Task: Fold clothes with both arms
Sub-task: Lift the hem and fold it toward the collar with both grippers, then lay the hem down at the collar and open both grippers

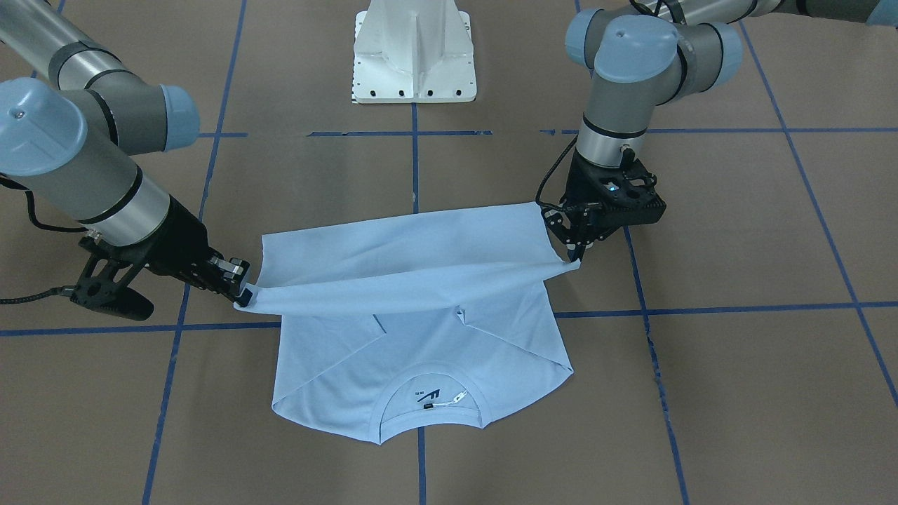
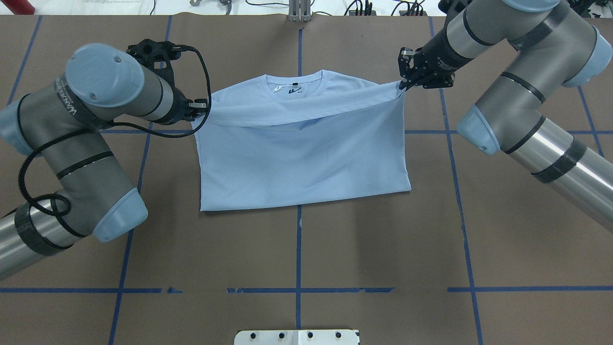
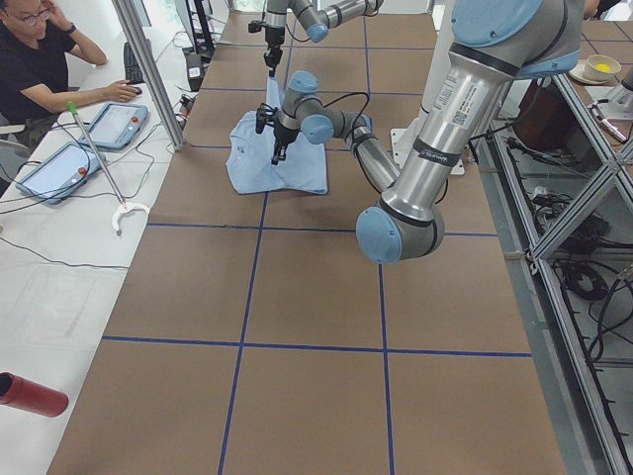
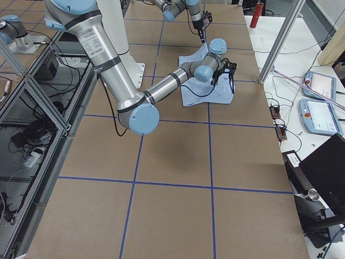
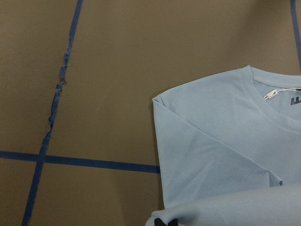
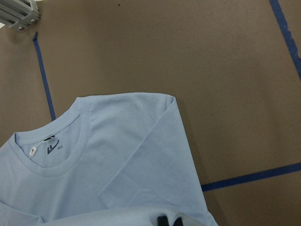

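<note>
Light blue short-sleeved round-collared T-shirt: risk of a skewed fold if either hem corner slips, or if the sagging middle lands creased. Lies mid brown taped bench, collar at 12 o'clock overhead, sleeves tucked in. The hem is stretched aloft between left end effector at 9 o'clock and right end effector at 3 o'clock, each pinching a corner.
</note>
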`<state>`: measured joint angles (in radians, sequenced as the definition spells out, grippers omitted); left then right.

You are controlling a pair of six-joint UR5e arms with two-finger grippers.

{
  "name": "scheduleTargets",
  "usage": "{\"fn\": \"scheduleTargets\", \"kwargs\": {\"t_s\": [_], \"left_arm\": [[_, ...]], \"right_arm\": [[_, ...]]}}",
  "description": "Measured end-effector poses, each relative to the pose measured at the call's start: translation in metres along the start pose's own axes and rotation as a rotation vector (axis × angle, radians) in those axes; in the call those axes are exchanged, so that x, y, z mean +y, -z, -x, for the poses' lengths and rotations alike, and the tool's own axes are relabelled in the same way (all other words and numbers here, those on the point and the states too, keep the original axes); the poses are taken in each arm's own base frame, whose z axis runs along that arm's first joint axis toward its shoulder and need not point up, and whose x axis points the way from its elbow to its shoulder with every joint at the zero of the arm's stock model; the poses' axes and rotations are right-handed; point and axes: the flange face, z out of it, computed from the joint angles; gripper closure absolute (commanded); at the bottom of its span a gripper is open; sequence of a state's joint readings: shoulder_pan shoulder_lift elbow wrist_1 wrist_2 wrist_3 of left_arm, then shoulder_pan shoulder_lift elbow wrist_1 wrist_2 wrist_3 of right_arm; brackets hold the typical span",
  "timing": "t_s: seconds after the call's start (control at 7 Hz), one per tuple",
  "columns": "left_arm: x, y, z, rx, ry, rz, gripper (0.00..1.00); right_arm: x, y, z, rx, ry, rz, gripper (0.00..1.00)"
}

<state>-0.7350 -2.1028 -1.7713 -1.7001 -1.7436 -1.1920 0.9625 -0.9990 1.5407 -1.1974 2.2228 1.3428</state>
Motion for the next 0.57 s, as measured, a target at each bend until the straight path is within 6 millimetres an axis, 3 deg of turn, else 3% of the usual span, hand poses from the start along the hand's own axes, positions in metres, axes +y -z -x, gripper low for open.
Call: {"fn": "scheduleTargets", "kwargs": {"t_s": [0.29,0.57], "left_arm": [[-0.033,-0.031,-0.005,-0.014,0.015,-0.023,1.0],[-0.059,-0.071,0.015,-0.033,0.006,-0.043,1.0]], "right_arm": [[-0.033,-0.023,0.002,-0.002,-0.007,-0.013,1.0],[-0.054,-0.044,0.007,0.022,-0.027,-0.011,1.0]]}}
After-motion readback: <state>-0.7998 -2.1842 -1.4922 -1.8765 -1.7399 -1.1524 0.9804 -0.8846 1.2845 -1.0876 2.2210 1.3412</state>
